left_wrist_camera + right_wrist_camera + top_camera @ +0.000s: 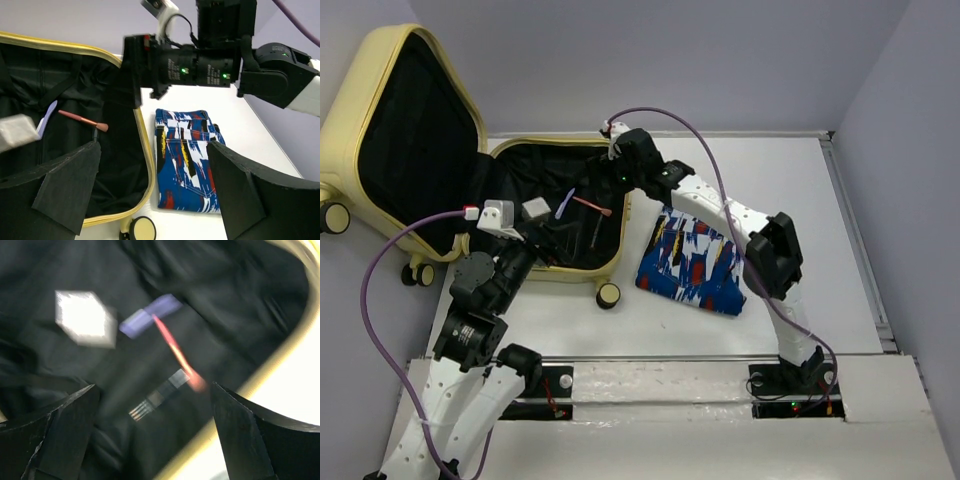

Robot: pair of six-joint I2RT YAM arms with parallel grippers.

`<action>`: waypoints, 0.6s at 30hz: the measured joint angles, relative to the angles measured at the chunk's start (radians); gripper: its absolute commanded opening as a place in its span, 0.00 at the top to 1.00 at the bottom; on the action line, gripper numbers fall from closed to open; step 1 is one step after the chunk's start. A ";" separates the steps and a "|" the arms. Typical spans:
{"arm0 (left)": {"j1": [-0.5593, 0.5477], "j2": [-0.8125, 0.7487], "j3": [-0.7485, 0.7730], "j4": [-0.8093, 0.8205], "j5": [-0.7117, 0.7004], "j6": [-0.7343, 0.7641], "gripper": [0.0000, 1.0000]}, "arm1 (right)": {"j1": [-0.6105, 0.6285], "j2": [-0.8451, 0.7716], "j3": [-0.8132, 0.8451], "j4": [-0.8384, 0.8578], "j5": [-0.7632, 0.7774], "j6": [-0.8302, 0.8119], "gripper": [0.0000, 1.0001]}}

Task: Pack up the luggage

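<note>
Luggage [578,274] open, long axis near-far, wheels nearest | holds pink brush [592,205], white box [536,209] | left gripper [152,150], right gripper [154,387] released

The hard-shell suitcase [570,272] is pale yellow, with black fabric lining and black-and-cream caster wheels [608,294]. The folded cloth bundle [695,262] to its right is blue, streaked with white, red, yellow and black. A slim brush [82,120] inside the suitcase is pinkish-red, and the tabletop [800,200] is white.
</note>
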 measured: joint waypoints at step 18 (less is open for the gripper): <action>0.000 0.114 -0.004 0.060 0.167 -0.084 0.01 | -0.587 -0.566 -1.091 0.087 0.122 0.183 0.00</action>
